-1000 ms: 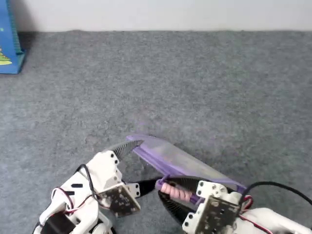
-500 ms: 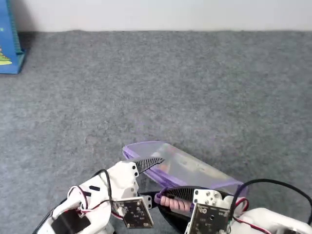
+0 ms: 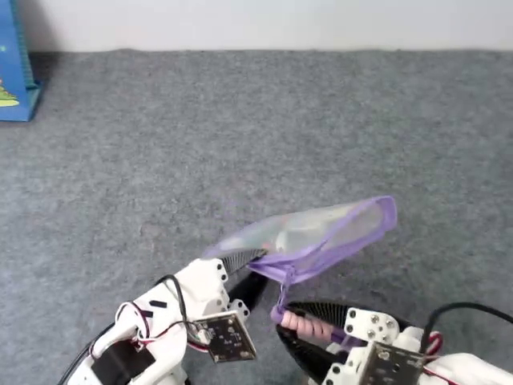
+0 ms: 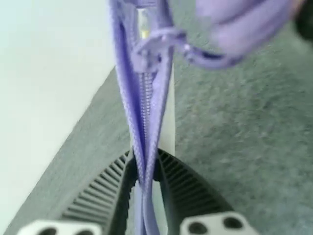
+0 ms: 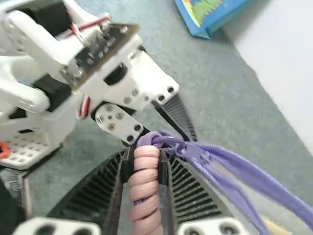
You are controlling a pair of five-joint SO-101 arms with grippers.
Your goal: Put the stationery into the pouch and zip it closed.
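A translucent purple pouch (image 3: 321, 228) hangs above the grey carpet, with something pale and reddish faintly visible inside. My left gripper (image 3: 244, 269) is shut on the pouch's near end; in the left wrist view its fingers (image 4: 122, 188) pinch the zipper tape (image 4: 143, 112), and the slider (image 4: 151, 49) sits farther along. My right gripper (image 3: 303, 322) is shut on the pink coiled zipper pull (image 5: 145, 181), which runs by a purple loop to the pouch zipper (image 5: 225, 164). The two grippers are close together at the front of the table.
A blue box (image 3: 14, 64) stands at the far left edge, also seen as the blue box (image 5: 210, 14) in the right wrist view. The left arm's body (image 5: 63, 78) is right beside my right gripper. Grey carpet (image 3: 280, 120) covers the table up to the white wall.
The pouch's far end has swung up and to the right. The right gripper has drawn back toward the front with the pink pull. The left gripper shifted right.
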